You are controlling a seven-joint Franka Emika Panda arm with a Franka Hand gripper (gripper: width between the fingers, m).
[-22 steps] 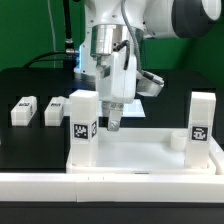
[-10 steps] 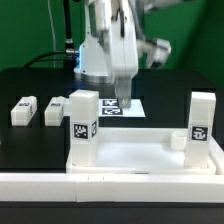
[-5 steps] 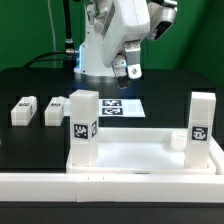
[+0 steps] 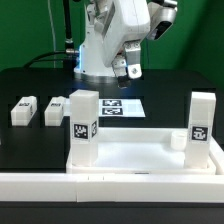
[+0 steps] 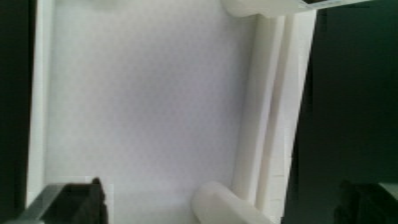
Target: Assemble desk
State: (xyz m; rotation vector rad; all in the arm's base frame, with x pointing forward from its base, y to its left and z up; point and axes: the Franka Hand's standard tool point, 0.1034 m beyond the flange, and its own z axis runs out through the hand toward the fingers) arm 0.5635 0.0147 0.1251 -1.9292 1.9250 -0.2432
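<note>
Desk slab: your desk slab (image 4: pixel 125 150) lies flat at the front of the black table (image 4: pixel 30 150), just behind the long white border rail (image 4: pixel 110 185).
Standing legs: a first standing leg (image 4: pixel 83 125) is upright at the slab's corner on the exterior view's left. A second standing leg (image 4: pixel 202 122) is upright at the corner on that view's right.
Loose legs: two loose legs (image 4: pixel 22 110) lie side by side on the table, well apart from the slab on the exterior view's left.
Gripper: your gripper (image 4: pixel 127 70) hangs high above the marker board (image 4: pixel 120 108), tilted, with its jaws spread wide and nothing between them.
Just changed: two seconds ago it was low beside the first standing leg. It has since climbed clear and has held this pose for the last half second.
Meaning: two legs look placed and released, so you probably fetch a loose leg next.
Edges: both standing legs rise well above the slab's rim, so keep your height when you pass them.
Tight room: the nearer loose leg lies right up against the marker board, which leaves no open room between them.
</note>
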